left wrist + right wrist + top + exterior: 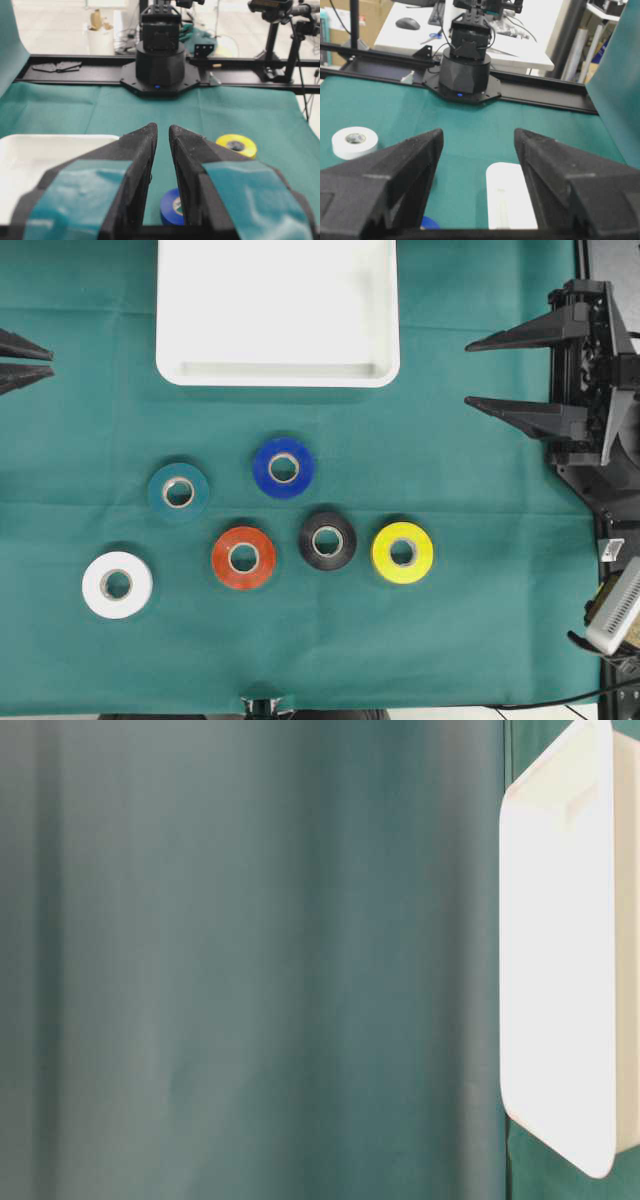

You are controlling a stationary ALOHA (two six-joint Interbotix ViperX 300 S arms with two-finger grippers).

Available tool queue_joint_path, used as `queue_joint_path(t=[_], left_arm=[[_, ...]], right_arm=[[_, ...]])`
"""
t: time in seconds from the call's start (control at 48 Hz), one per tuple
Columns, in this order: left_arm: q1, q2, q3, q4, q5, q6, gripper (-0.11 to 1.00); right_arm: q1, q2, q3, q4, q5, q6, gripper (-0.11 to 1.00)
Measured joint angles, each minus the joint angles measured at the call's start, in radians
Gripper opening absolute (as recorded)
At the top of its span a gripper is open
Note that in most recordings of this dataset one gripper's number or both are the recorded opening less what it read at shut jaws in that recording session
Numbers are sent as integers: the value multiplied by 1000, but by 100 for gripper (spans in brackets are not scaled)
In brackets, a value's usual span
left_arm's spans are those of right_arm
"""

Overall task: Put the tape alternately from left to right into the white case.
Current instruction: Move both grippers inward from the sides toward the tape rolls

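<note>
at the top centre of the overhead frame sits one white case (278, 375), shallow, round-cornered, nothing in it. below it six tape rolls lie flat on the green worktop (480, 620): white roll (117, 585), teal roll (178, 492), red-orange roll (243, 558), blue roll (284, 468), black roll (327, 541), yellow roll (402, 553). left gripper (40, 362) fingers nearly together; right gripper (472, 372) fingers apart, holding nothing.

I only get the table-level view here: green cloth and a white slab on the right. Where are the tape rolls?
Observer: Six rolls lie flat on the cloth in front of the white case, none inside it.
Operator: Which is nearest the case?
Observer: The blue roll; the white roll lies farthest left, the yellow roll farthest right.
Operator: Are the claws holding anything?
Observer: No. The left gripper is shut and empty; the right gripper stands open, also empty.
</note>
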Motion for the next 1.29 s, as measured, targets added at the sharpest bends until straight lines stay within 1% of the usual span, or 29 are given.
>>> queue_joint_path(t=[0.021,0.042,0.104,0.146,0.166,0.25,0.499,0.687,0.728,0.749,0.791,0.853,0.937,1.02,1.061,1.103,1.124,1.145,1.29], left_arm=[[0,0,0,-2,0,0,24],[0,0,3,-2,0,3,22],[-3,0,18,-15,2,-6,9],[-6,0,23,-15,2,-6,4],[-8,0,25,-17,2,-5,2],[-12,0,28,-17,3,0,2],[-14,6,32,-18,48,-6,2],[-14,9,32,-18,52,-8,2],[-15,9,32,-20,52,-8,3],[-14,9,32,-20,52,-6,5],[-14,9,32,-20,52,-6,12],[-15,9,32,-20,52,-6,26],[-15,9,34,-20,52,-6,50],[-15,9,34,-20,54,-5,75],[-15,8,34,-21,54,-6,85],[-14,9,34,-20,54,-6,93],[-15,9,34,-20,54,-6,94],[-15,9,34,-20,52,-6,95],[-14,12,34,-20,54,-6,94]], right_arm=[[-2,0,-2,0,0,0,24],[-2,0,-2,0,0,2,22],[-3,0,0,0,0,11,9],[-5,3,3,0,0,17,2],[-5,6,5,0,0,20,-1],[-6,9,11,0,0,26,-8],[-6,28,15,0,0,26,-9],[-14,29,15,0,0,28,-8],[-15,31,17,0,0,28,-5],[-15,31,18,0,0,28,-3],[-17,32,18,0,0,28,2],[-17,34,23,0,0,28,12],[-17,41,28,0,0,28,32],[-20,48,29,0,0,28,57],[-21,51,31,0,0,28,69],[-26,54,31,0,0,28,80],[-28,55,31,0,0,28,84],[-29,57,31,0,0,28,86],[-40,66,31,0,0,28,86]])
